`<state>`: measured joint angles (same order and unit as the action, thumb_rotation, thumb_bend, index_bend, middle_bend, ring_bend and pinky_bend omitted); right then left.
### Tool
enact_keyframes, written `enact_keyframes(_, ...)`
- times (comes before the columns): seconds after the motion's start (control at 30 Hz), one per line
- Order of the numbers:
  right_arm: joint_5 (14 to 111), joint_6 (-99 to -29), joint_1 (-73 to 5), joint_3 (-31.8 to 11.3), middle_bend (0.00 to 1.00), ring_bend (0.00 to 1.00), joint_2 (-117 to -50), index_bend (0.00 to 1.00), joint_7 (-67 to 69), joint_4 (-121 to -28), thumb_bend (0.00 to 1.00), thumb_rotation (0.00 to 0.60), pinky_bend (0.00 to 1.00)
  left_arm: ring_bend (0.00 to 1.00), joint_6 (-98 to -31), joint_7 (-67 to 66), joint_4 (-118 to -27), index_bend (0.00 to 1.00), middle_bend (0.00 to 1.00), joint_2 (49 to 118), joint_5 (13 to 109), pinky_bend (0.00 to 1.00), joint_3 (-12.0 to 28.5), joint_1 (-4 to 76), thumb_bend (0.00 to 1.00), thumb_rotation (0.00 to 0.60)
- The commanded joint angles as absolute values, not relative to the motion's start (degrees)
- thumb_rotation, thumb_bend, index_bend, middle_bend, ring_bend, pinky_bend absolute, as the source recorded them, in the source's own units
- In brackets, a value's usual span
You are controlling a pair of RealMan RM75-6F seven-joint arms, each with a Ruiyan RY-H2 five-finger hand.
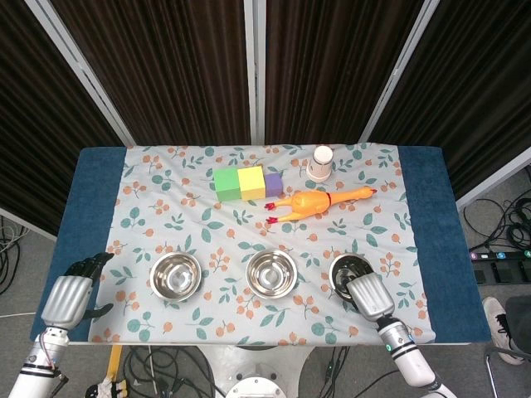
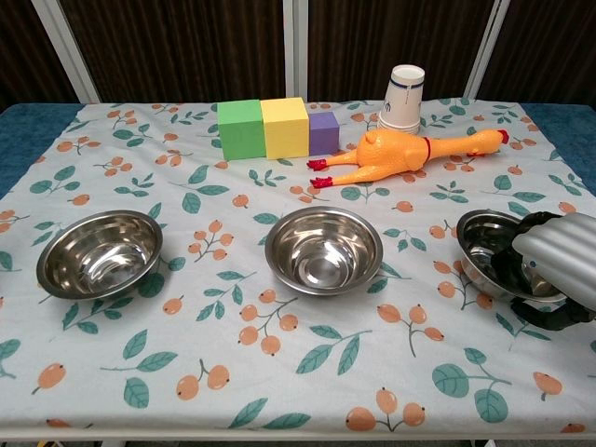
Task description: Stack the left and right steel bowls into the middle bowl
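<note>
Three steel bowls stand in a row near the table's front edge: the left bowl (image 1: 176,275) (image 2: 100,252), the middle bowl (image 1: 272,273) (image 2: 324,249) and the right bowl (image 1: 347,270) (image 2: 486,250). My right hand (image 1: 363,297) (image 2: 557,265) covers the right bowl's near-right side. Its fingers reach down inside the bowl and its thumb curls outside under the rim, so the rim sits between them. The bowl still rests on the cloth. My left hand (image 1: 68,295) hovers at the table's front left corner, left of the left bowl, fingers apart and holding nothing.
Behind the bowls lie a rubber chicken (image 1: 317,201) (image 2: 400,154), a paper cup (image 1: 321,162) (image 2: 405,97), and a row of green, yellow and purple blocks (image 1: 247,182) (image 2: 276,128). The floral cloth (image 2: 279,372) covers the table.
</note>
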<state>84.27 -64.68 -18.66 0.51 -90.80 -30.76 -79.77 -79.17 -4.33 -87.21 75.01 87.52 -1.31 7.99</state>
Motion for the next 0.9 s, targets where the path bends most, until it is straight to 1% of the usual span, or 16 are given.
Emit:
enact_keyframes(0.03, 84.1, -64.7, -18.8, 0.5, 0.6, 0.38, -90.8, 0.69, -30.7, -79.8, 0.36, 0.6, 0.17, 0.21, -79.2, -4.2, -87.2, 0.16, 0.23, 75.0, 87.5, 0.24, -1.3, 8.0, 0.04, 0.6)
enact_keyframes(0.3, 85.7, -66.2, -19.6, -0.1, 0.62, 0.38, -89.9, 0.71, -30.8, -82.0, 0.38, 0.6, 0.17, 0.21, -79.2, -3.7, -87.4, 0.16, 0.23, 74.8, 87.4, 0.24, -1.2, 8.0, 0.04, 0.6)
enact_keyframes(0.47, 87.7, -66.2, -22.9, -2.7, 0.62, 0.38, -88.3, 0.71, -35.0, -87.8, 0.38, 0.6, 0.17, 0.21, -79.6, -3.8, -88.0, 0.16, 0.23, 74.6, 87.5, 0.24, -1.0, 8.1, 0.04, 0.6)
enact_keyframes(0.63, 86.9, -62.6, -27.1, -5.6, 0.61, 0.38, -90.2, 0.71, -39.1, -90.4, 0.38, 0.6, 0.14, 0.21, -80.3, -3.6, -88.4, 0.16, 0.23, 73.9, 87.2, 0.24, -0.9, 7.7, 0.04, 0.6)
enact_keyframes(0.9, 83.5, -56.7, -32.7, -7.6, 0.61, 0.38, -95.9, 0.72, -42.6, -88.2, 0.38, 0.6, 0.14, 0.21, -80.5, -2.9, -88.0, 0.16, 0.23, 73.4, 87.0, 0.25, -1.1, 7.2, 0.04, 0.6)
